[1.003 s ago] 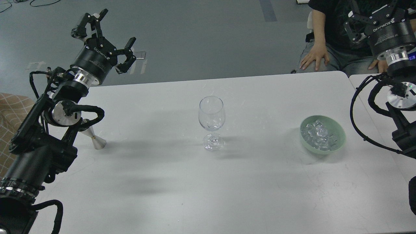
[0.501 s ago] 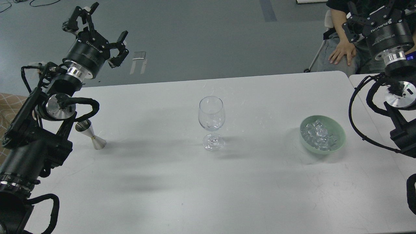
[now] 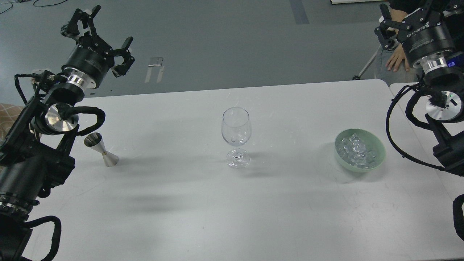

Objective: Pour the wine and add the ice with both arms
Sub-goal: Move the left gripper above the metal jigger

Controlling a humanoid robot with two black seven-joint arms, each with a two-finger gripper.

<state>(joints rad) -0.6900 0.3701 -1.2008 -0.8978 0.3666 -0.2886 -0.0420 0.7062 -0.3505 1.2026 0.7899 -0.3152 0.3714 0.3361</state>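
Now L pincer (image 3: 99,30) spread wide, empty; ice (image 3: 355,150) in bowl (image 3: 377,145).

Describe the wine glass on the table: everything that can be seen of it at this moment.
The wine glass is clear and stemmed, with a rounded bowl, a short stem and a round foot. It looks like plain glass. It stands upright near the middle of the white table, resting on its foot alone. No wine shows in it; whether the glints low in the bowl are ice or reflections cannot be told. Nothing else touches it: both grippers are far off.
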